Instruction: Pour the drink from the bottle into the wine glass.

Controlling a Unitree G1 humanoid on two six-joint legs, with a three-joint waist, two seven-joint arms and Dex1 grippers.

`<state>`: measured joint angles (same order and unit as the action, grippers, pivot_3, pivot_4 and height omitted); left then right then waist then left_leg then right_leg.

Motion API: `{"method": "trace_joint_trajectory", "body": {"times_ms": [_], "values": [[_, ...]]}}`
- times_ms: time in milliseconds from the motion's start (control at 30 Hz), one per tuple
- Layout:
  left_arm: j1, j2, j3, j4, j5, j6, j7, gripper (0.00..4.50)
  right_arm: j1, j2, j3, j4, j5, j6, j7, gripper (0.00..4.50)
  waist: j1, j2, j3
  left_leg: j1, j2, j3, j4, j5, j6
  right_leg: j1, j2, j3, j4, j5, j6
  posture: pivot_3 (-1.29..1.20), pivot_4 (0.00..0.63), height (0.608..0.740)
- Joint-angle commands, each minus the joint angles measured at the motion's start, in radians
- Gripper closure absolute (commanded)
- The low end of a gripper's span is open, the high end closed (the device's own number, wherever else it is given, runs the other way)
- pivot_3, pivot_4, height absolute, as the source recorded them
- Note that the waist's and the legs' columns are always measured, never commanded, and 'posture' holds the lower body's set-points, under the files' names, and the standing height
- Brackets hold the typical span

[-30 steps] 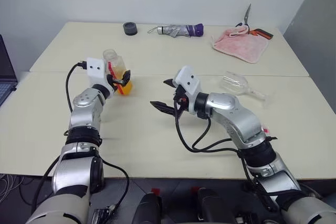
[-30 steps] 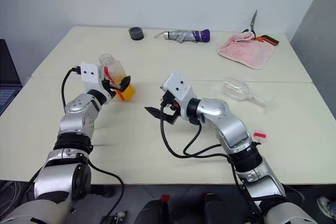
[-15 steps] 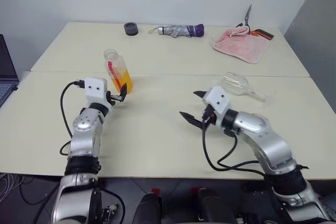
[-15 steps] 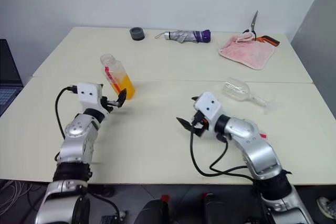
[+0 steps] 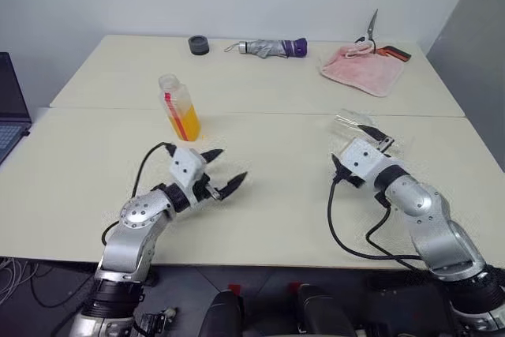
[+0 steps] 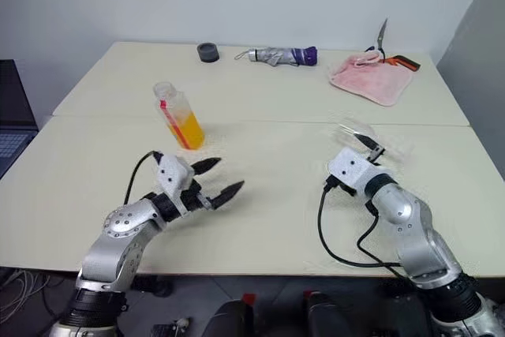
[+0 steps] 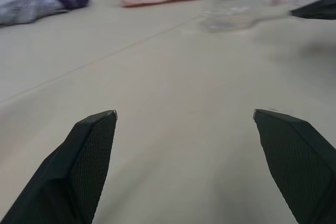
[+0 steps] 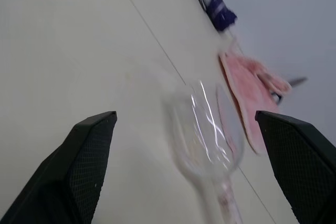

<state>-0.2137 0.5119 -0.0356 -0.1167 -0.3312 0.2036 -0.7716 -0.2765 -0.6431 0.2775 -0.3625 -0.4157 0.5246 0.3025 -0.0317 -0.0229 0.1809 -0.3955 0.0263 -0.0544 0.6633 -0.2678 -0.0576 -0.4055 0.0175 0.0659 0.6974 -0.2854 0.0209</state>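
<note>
The bottle [image 5: 180,108] stands upright on the table, left of centre, with orange drink [image 5: 186,125] in its lower part and a red-and-white label strip. The wine glass [image 5: 351,123] lies on its side at the right and looks empty. My left gripper [image 5: 229,165] hovers open over bare table, nearer than the bottle and to its right, with nothing between its fingers. My right gripper [image 8: 185,114] is open and points at the lying glass [image 8: 202,129], whose bowl is just ahead of its fingertips, apart from them.
Along the far edge lie a black round object [image 5: 198,44], a folded umbrella [image 5: 268,46], a pink cloth [image 5: 360,67] and scissors [image 5: 379,43]. A laptop [image 5: 9,116] sits at the left border. A seam crosses the table [image 5: 276,114].
My left gripper let go of the bottle, which now stands alone, then drew back toward the near edge and turned right. My right gripper swung right, up to the lying glass.
</note>
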Motion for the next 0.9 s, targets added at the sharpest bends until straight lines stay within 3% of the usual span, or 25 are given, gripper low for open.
{"method": "trace_joint_trajectory", "body": {"times_ms": [33,367,700,900], "values": [[-0.068,0.027,-0.057,-0.021,-0.006,-0.014,-0.122,0.04,-0.044,-0.034,0.038,0.096,-0.151,-0.007,-0.039,0.0,0.0,0.0,0.0,0.0,0.0,0.0,0.0,0.0,0.0,0.0,0.0,0.0,0.0,0.0,0.0,0.0,0.15,0.74],[-0.196,-0.053,-0.116,0.074,0.036,-0.049,-0.153,0.04,-0.189,-0.015,0.109,0.488,-0.369,-0.087,-0.174,0.0,-0.004,0.0,0.0,0.0,0.0,0.002,0.0,0.0,0.0,-0.001,0.0,0.003,0.0,0.0,0.0,0.0,0.15,0.74],[-0.217,-0.104,-0.128,0.087,0.07,-0.054,-0.142,0.04,-0.253,0.025,0.099,0.687,-0.41,-0.119,-0.259,0.0,-0.003,0.0,0.0,-0.001,-0.001,0.003,0.0,0.0,0.0,-0.001,-0.001,0.003,0.0,0.0,0.0,0.0,0.15,0.74],[-0.21,-0.115,-0.128,0.089,0.087,-0.057,-0.127,0.0,-0.256,0.04,0.098,0.713,-0.395,-0.133,-0.247,1.95,-0.002,0.0,0.0,-0.001,-0.001,0.002,0.0,0.0,0.0,-0.001,-0.001,0.003,0.0,0.0,0.0,0.0,0.15,0.74]]}}
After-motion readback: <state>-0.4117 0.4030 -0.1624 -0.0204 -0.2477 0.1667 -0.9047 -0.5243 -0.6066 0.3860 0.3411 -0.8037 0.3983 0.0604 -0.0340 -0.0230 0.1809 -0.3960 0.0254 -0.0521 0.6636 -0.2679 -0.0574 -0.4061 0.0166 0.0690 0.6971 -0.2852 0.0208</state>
